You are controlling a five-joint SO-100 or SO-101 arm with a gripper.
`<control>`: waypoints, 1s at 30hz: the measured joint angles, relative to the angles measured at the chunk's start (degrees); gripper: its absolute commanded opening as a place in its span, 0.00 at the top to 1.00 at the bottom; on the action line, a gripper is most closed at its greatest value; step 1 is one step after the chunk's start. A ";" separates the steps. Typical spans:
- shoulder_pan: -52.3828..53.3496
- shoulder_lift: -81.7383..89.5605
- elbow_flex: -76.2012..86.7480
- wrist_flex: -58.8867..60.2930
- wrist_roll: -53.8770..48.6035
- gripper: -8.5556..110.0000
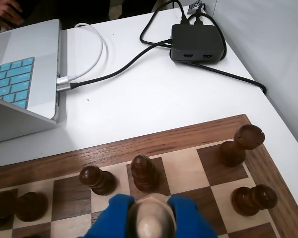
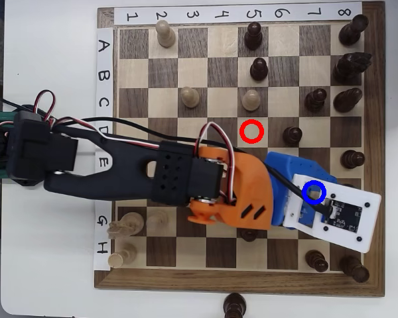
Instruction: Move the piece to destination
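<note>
Gripping piece (image 1: 150, 223), pincer (image 1: 150, 218) seemingly mid-board.

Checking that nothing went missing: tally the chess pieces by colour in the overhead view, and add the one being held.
Light pieces on the board: 6
Light piece in the jaws, wrist view: 1
Dark pieces: 11
Total: 18

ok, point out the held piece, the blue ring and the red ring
piece (image 1: 150, 222): wrist view, its rounded head between the blue fingers.
blue ring (image 2: 306, 191): overhead view, left arc of the ring.
red ring (image 2: 242, 130): overhead view, left arc of the ring.
</note>
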 measured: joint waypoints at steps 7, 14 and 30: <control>0.09 -1.67 0.00 -2.02 0.00 0.93; 0.09 -1.67 2.64 -3.87 0.00 0.93; 0.79 -1.67 8.35 -6.77 0.00 0.93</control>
